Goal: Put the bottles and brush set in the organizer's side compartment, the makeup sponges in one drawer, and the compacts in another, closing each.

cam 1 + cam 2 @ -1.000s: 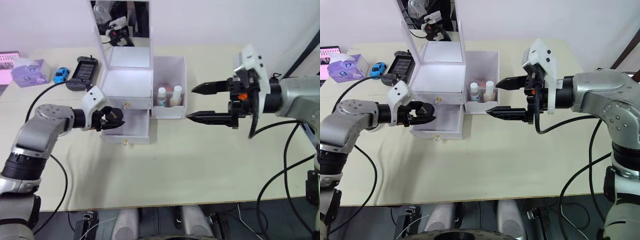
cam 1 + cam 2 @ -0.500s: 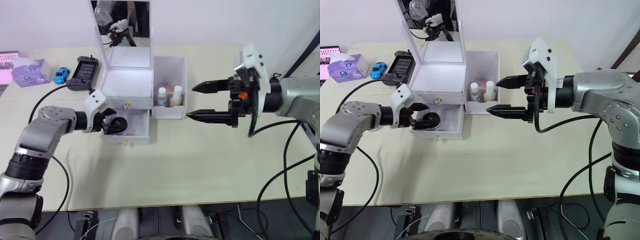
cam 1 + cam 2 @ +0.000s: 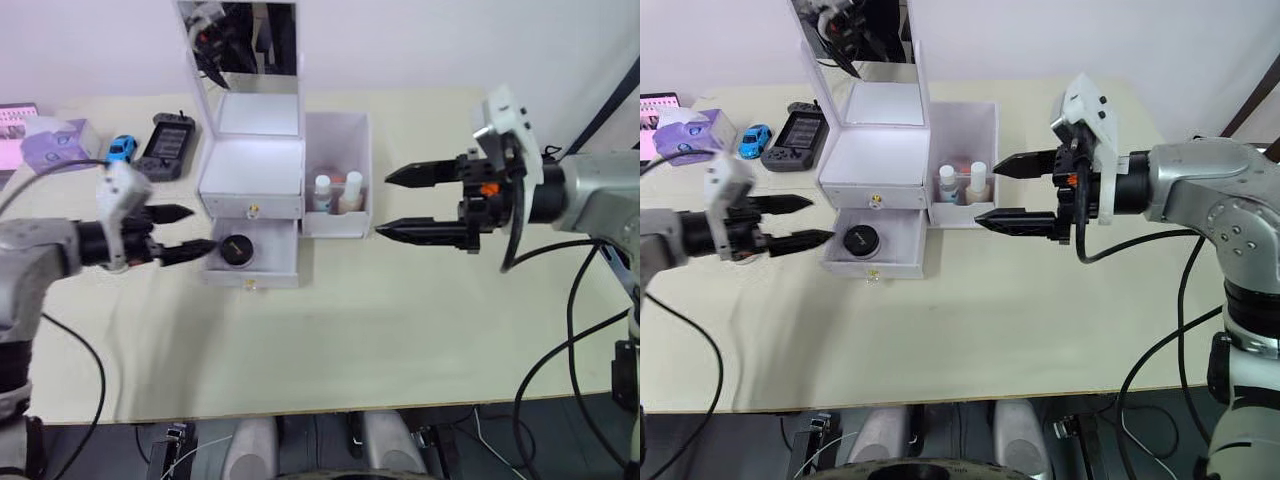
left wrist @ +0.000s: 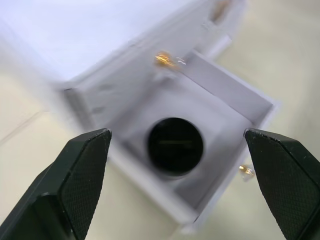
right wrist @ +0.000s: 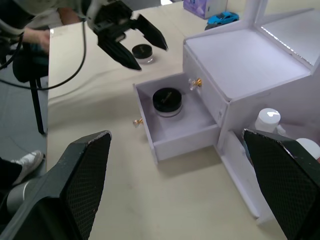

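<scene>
1. Your left hand [image 3: 182,232] is spread wide and empty, just beside the open lower drawer [image 3: 255,252] of the organizer [image 3: 252,165].
2. One compact [image 3: 236,249] lies in that drawer, just ahead of the fingertips.
3. A second compact [image 5: 141,52] sits on the table [image 3: 330,330], near the left hand.
4. It looks rigid, light and smooth; grip across its rim.
5. Your right hand [image 3: 398,203] is wide and empty beside the bottles [image 3: 337,192].
</scene>
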Motion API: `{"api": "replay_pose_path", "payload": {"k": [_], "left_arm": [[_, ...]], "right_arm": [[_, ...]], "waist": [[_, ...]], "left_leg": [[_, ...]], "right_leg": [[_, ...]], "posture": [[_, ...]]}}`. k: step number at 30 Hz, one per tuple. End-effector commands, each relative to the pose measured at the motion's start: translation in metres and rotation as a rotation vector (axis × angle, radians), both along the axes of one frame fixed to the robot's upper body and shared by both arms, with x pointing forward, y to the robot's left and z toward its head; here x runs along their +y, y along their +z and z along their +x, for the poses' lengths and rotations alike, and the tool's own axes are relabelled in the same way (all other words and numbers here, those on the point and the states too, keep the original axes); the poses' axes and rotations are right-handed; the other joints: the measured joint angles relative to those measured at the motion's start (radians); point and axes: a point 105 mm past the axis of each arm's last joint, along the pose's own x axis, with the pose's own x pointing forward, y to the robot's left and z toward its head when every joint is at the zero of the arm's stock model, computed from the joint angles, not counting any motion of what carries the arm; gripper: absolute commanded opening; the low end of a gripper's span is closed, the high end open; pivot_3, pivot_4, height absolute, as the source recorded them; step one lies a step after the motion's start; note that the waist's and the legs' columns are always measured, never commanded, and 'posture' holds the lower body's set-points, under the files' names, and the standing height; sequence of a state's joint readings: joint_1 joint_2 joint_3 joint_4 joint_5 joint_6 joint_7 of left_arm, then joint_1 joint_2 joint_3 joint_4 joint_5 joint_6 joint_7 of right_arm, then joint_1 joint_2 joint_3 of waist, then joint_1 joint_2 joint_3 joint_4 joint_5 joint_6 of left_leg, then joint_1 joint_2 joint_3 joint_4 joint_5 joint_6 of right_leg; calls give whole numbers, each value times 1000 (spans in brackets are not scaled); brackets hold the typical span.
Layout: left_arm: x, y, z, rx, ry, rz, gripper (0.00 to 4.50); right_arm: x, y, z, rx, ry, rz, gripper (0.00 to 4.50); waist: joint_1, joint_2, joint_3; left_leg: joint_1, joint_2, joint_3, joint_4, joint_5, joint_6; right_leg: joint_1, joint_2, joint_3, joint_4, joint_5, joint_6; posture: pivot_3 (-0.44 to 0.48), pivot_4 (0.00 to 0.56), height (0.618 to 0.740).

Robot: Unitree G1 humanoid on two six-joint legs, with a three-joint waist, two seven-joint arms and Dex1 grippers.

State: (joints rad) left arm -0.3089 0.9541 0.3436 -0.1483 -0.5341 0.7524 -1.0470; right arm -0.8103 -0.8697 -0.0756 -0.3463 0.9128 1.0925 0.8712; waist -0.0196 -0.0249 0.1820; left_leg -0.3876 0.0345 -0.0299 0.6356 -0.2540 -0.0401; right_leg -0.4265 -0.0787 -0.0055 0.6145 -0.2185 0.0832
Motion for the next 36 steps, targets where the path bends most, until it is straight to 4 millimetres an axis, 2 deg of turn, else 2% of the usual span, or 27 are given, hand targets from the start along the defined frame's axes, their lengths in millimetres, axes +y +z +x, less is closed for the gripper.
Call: {"api": "replay_pose_path", "payload": {"k": [1,3,5,8,11,13,15,18,21,24,27,31,34,36], "left_arm": [[56,-3,-17,-39,212,147,4454],[96,-11,-36,-39,388,149,4454],[112,-12,-48,-54,467,109,4454],[149,-34,-78,-52,629,-13,4454],[173,-62,-108,-7,730,-1,4454],[176,-73,-118,4,734,18,4454],[177,-78,-121,-1,738,10,4454],[176,-80,-118,-23,736,-13,4454],[172,-81,-115,-21,714,-20,4454],[173,-82,-113,-22,708,-27,4454],[168,-77,-108,-35,691,-40,4454],[151,-64,-88,-24,692,-77,4454],[136,-69,-74,81,684,-55,4454],[124,-60,-60,92,651,-54,4454]], "right_arm": [[-43,6,17,-26,-116,59,4500],[-77,-13,27,4,-194,47,4500],[-89,-24,31,11,-219,26,4500],[-109,-42,36,25,-261,-4,4500],[-134,-61,39,37,-351,-58,4500],[-150,-72,39,33,-398,-88,4500],[-160,-78,38,43,-427,-63,4500],[-172,-86,35,56,-455,-71,4500],[-176,-89,34,65,-468,-57,4500],[-168,-85,35,58,-441,-45,4500],[-153,-77,39,44,-393,26,4500],[-101,-64,29,63,-189,33,4500],[-61,-42,11,52,-14,9,4500],[-42,-27,1,27,69,-15,4500]], "waist": [[1,0,0],[5,-2,-1],[9,-2,-1],[7,-2,-1],[3,-3,-1],[2,-3,-2],[7,-3,-2],[11,-3,-2],[6,-4,-2],[-1,-2,-3],[-5,-3,-3],[2,-3,-3],[6,-1,-2],[8,-1,-2]], "left_leg": [[0,0,1,0,0,0],[0,0,1,-1,0,0],[-1,-1,3,-2,0,0],[-2,-1,3,-1,0,0],[1,0,3,-1,0,0],[2,0,3,-1,-1,0],[2,0,3,-1,-1,0],[2,0,3,1,-1,0],[2,0,3,3,-1,0],[1,1,4,6,-1,0],[1,2,5,6,-1,0],[1,2,5,6,-1,0],[1,2,4,6,-1,0],[1,2,4,6,-1,0]], "right_leg": [[0,0,0,0,0,0],[1,-1,0,-2,0,0],[1,-3,1,-4,-1,1],[-1,-3,1,-3,-1,1],[0,-2,1,-1,-1,1],[0,-2,1,-1,-1,0],[0,-2,1,-1,-1,0],[0,-2,1,-1,-1,1],[2,-2,1,-1,-1,2],[1,-3,1,-1,-1,1],[1,-2,1,0,-1,0],[1,-1,1,1,1,-1],[0,-1,1,3,-1,1],[0,-1,1,3,-1,1]], "posture": [[0,150,740],[0,150,740],[0,150,740],[0,150,740],[0,150,740],[0,150,740],[0,150,740],[0,150,740],[0,150,740],[0,150,740],[0,150,740],[0,150,740],[0,150,740],[0,150,740]]}}
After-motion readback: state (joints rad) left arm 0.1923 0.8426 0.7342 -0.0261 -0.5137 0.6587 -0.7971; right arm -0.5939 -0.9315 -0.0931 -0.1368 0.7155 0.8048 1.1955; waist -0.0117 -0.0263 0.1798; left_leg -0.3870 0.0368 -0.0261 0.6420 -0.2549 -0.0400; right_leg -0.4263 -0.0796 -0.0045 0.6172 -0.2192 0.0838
